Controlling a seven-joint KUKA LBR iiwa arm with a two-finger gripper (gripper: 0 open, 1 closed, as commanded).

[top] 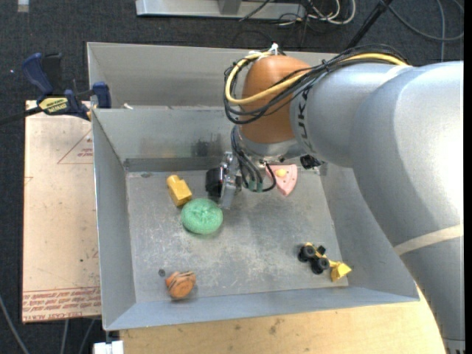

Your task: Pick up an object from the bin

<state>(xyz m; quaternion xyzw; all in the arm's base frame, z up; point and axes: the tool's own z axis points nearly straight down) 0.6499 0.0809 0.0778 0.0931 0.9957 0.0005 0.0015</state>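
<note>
At the lower left of the frame, close to the front wall of the grey metal bin (110,212), lies a small round orange-brown thing (181,284). At the lower right, well apart from it, sits a small black toy (313,257) with a yellow wedge (339,271) touching its right end.

Further in, left of the frame's middle, a green ball (202,217) with a rough surface rests on the bin floor. Just beside it to the upper left is a small yellow block (178,189), lying tilted; the two look almost touching.

The jaws come down just beside the ball's upper right edge, between the yellow block and a pink and white wedge-shaped piece (285,179) that lies to their right, partly under the wrist. The green ball is the nearest thing to them. Whether they touch it, and whether the jaws are open or closed, cannot be told: the dark parts there run together.

Above them sits the wrist's orange cover (269,98) ringed by yellow and black cables (237,76), and the silver arm (383,124) crosses the upper right of the frame, covering the bin's right wall.
</note>
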